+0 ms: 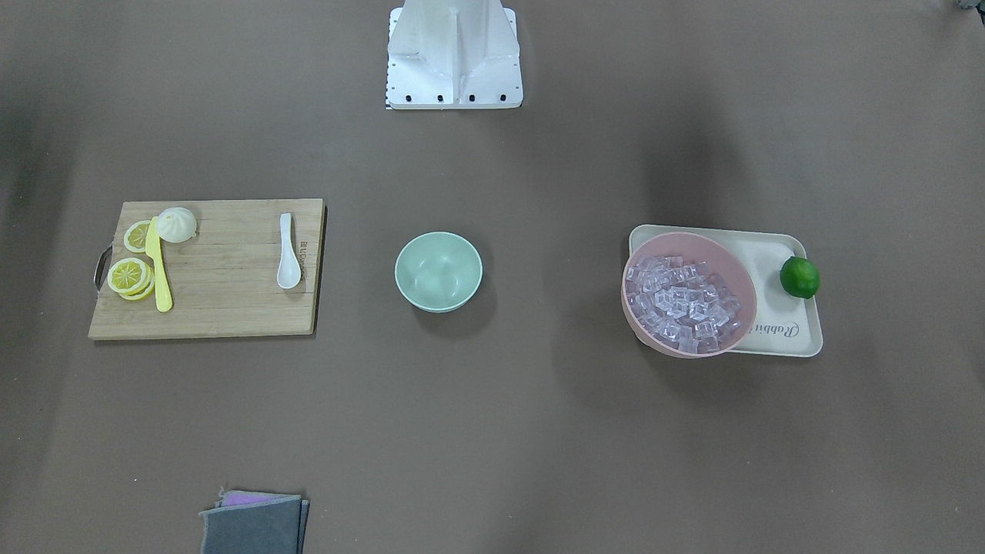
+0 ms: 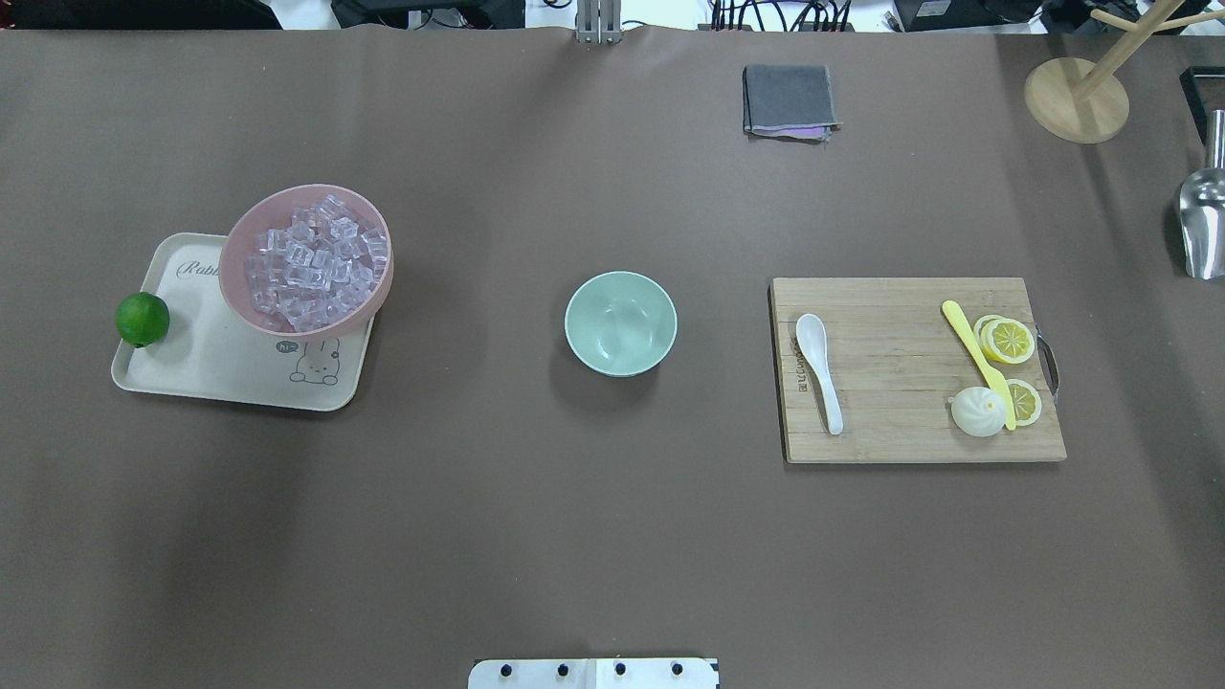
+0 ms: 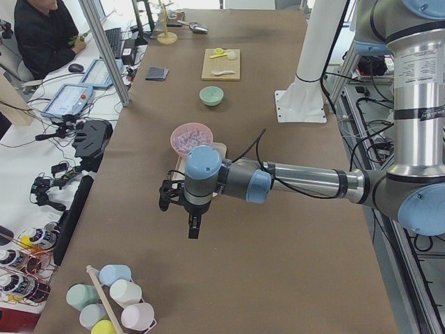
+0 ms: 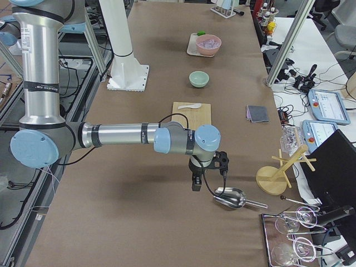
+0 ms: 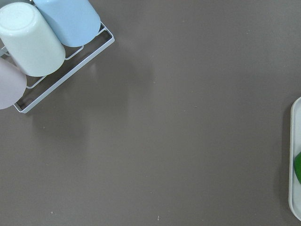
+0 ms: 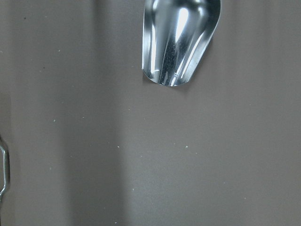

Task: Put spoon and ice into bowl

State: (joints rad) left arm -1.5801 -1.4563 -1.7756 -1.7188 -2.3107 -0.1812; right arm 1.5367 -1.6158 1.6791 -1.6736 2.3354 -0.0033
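Note:
The white spoon (image 2: 821, 368) lies on the wooden cutting board (image 2: 900, 421) at the table's right. The mint-green bowl (image 2: 620, 322) stands empty at the centre. Several clear ice cubes (image 2: 316, 258) fill the pink bowl (image 2: 239, 287) on a cream tray (image 2: 239, 373) at the left. My left gripper (image 3: 193, 226) hangs over the table's left end, short of the tray. My right gripper (image 4: 196, 182) hangs over the right end, beside a metal scoop (image 4: 231, 197). Both show only in the side views, so I cannot tell whether they are open or shut.
A yellow knife (image 2: 976, 359), lemon slices (image 2: 1010, 340) and a white bun (image 2: 978, 412) lie on the board. A lime (image 2: 143, 319) sits on the tray. A grey cloth (image 2: 788, 100) and a wooden stand (image 2: 1077, 100) are at the far edge. A cup rack (image 5: 42, 37) stands at the left end.

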